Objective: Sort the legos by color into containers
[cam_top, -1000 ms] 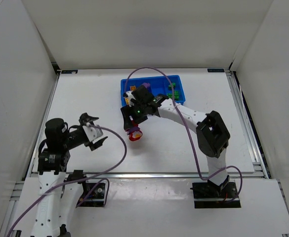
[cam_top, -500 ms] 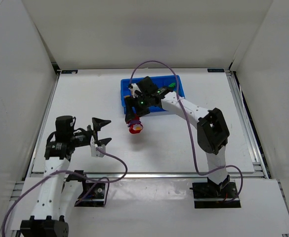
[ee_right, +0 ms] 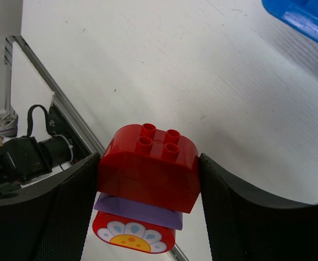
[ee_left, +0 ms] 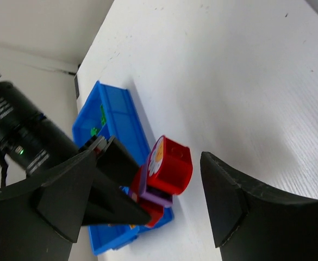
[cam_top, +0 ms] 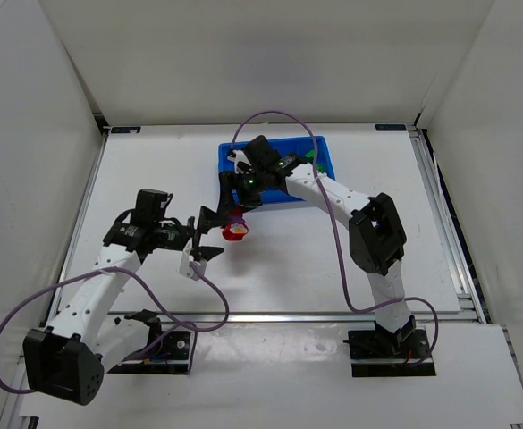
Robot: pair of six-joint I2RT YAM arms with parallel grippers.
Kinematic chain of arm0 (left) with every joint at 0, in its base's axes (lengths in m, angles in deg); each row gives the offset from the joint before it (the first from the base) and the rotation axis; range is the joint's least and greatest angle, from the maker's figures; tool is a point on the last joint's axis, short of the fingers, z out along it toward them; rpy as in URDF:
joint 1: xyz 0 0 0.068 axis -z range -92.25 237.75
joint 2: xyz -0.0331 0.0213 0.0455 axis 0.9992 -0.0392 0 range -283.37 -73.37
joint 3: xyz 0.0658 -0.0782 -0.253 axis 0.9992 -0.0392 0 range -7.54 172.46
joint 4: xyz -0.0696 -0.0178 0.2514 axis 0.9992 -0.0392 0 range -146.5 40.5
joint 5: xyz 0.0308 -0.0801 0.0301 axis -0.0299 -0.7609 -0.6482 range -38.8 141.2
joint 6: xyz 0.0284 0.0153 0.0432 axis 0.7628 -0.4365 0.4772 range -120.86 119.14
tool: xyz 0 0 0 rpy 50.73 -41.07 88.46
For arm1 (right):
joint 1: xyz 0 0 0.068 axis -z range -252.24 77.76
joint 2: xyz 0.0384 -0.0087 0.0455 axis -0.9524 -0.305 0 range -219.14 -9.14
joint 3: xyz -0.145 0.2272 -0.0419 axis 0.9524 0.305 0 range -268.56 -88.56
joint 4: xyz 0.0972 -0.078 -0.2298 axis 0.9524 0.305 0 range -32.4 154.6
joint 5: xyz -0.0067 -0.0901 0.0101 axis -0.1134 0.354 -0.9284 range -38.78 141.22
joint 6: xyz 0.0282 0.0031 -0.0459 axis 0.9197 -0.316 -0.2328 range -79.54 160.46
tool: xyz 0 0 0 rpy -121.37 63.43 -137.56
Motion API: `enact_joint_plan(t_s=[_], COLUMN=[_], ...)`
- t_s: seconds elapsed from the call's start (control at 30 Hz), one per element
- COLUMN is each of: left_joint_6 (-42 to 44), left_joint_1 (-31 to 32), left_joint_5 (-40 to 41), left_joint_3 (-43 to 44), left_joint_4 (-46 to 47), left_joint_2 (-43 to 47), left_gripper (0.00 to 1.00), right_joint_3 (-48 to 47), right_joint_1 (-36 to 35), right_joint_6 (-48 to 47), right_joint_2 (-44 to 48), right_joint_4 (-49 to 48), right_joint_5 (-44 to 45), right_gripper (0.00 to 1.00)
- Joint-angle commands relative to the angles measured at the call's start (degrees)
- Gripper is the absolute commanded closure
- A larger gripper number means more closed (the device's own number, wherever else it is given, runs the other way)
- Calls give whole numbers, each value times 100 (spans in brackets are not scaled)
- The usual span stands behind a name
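White table (cam_top: 154, 170): right hand (ee_right: 149, 163) clamps red-purple flower-print brick (ee_right: 148, 174); left hand (cam_top: 212, 235) agape, empty.

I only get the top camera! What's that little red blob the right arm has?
Observer: A brick stack, pinched in the right tool: red, purple, then red again.
Operator: Any pictures on it?
Observer: Yes, a flower with a yellow middle on the end brick.
Operator: Is the left tool grabbing it too?
Observer: No. The left tool is open, straddling the stack; a gap shows beside one finger.
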Motion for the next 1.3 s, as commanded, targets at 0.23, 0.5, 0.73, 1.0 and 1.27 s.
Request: enact_joint_plan(t_s=[0.23,0.5,0.73,1.0,1.27], left_joint_6=[592,918,1251,1559,1788], left_joint_1=[573,661,687,696,687], left_joint_5=[274,433,608,889,1144], left_joint_3=[345,424,450,512,573], left_joint_4=[-22,-22,-22,-30,-13], left_joint_2=[-456,-772,-1009,-1282,-1466], left_gripper=[17,21,21,23,36], right_joint_3=[-199,-147,-147,-120,-111], right_joint_1=[4,13,13,22,31], right_joint_6=[454,533,454,392,392], right_joint_2=[145,259,329,408,426], right_joint_4=[-318,-397,-353,-344,-327], right_joint_5=[-560,-753,-788,-797,-806], right_gripper=[100,100,100,100,100])
